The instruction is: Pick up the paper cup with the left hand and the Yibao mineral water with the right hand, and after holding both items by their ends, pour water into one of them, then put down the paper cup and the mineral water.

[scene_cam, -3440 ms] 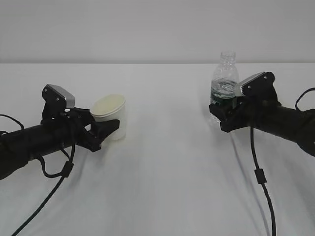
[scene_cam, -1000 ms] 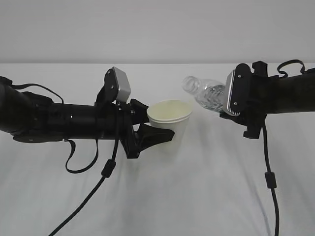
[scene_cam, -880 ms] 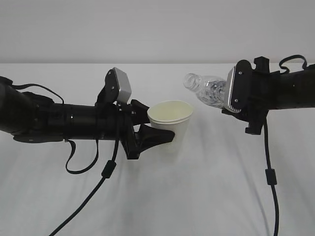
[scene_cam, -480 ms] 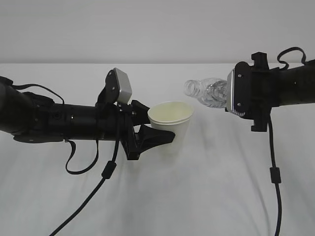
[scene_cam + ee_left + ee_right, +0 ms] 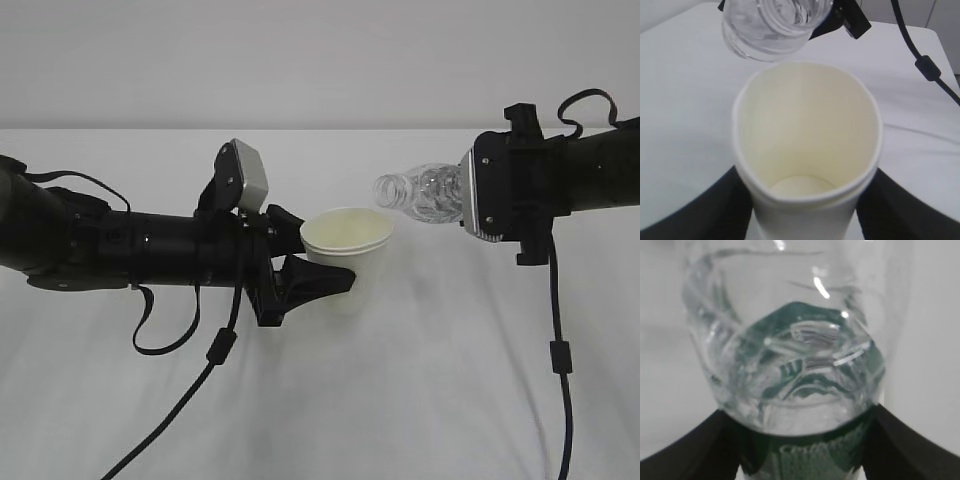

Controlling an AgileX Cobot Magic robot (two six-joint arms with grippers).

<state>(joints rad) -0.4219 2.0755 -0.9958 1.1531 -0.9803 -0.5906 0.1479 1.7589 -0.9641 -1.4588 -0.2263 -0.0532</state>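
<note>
Two arms meet near the middle of the frame, above the white desk (image 5: 420,400). The left end effector (image 5: 335,272) is clenched around the lower part of the paper cup (image 5: 347,245), which stands upright and is lifted off the desk, just right of centre. The right end effector (image 5: 470,195) grips the Yibao mineral water (image 5: 420,192) by its bottom end. The bottle lies almost flat on its side, with its open mouth pointing left, just above and to the right of the cup's rim. The two things are near but not touching.

I think this is the pouring step, only just starting. No stream of water shows between the mouth and the cup. To pour, the bottle's mouth has to come over the cup and dip lower. After that, the bottle should tip back upright, and then both things go down onto the desk.

Some parts are hard to see. In the left wrist view the cup (image 5: 807,150) fills the middle of the frame between the fingers, and I cannot tell if water sits in the bottom. In the right wrist view the bottle (image 5: 795,355) is blurry and very close, so how much water is left is unclear.
</note>
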